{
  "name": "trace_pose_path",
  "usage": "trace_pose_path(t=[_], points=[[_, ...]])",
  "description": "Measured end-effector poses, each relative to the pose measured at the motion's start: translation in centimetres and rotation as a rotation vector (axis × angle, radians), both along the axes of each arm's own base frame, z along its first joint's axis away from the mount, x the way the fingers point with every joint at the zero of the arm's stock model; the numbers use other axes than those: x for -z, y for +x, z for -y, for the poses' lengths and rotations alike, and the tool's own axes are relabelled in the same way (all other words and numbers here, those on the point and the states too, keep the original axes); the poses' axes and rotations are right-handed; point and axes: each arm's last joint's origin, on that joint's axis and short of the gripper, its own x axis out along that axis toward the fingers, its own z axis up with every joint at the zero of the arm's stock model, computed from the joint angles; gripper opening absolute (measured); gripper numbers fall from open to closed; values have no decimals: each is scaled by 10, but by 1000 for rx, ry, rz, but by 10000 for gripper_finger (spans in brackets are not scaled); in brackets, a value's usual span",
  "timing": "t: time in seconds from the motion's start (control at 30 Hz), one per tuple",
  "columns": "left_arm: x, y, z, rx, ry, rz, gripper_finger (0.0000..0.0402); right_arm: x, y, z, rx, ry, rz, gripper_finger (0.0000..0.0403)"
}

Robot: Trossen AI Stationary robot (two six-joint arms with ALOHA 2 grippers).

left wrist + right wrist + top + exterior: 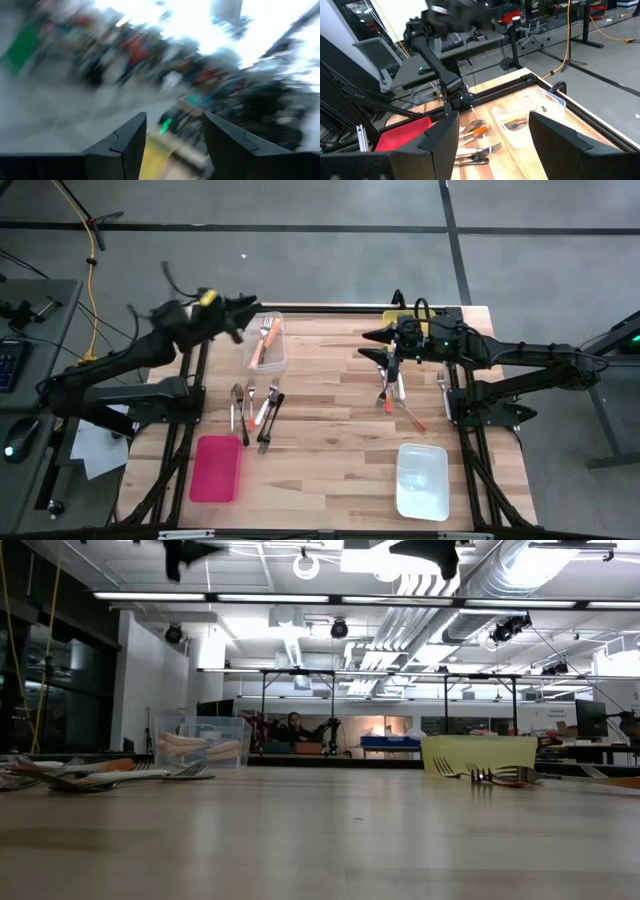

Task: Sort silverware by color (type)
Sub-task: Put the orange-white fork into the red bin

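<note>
High view shows us orange-handled forks (263,340) in the clear bin (266,358); the red bin (215,468) and white bin (421,480) sit empty. Loose silverware (256,408) is left on the tabletop (340,430), and both the left gripper (240,308) and right gripper (375,345) are held up with fingers partly open, holding nothing.

Robotics laboratory in an open industrial hall. A butcher-block wooden table (330,405) stands on a grey concrete floor (300,260) marked with dark lines; two dark robot arms (120,370) are mounted on black frames at its sides. Exposed silver ventilation ducts (500,570) and strip lights (200,597) run beneath the ceiling. Further metal-framed workstations (300,705) stand beyond the table, with a seated person (294,728) among them. A yellow cable (92,270) trails across the floor; an office chair (532,35) stands beside a desk
</note>
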Motion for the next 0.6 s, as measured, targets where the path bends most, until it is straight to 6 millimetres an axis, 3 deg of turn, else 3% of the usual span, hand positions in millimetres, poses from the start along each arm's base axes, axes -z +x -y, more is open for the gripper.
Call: trace_pose_path(t=[0.17, 0.33, 0.6], points=[[-15, -7, 20, 117, 143, 87, 181, -2, 0, 0, 0, -3, 21, 225], [-8, -1, 33, 202, 115, 22, 181, -5, 1, 0, 0, -7, 54, 225], [2, 20, 43, 166, 184, -79, 181, -6, 1, 0, -6, -62, 50, 225]])
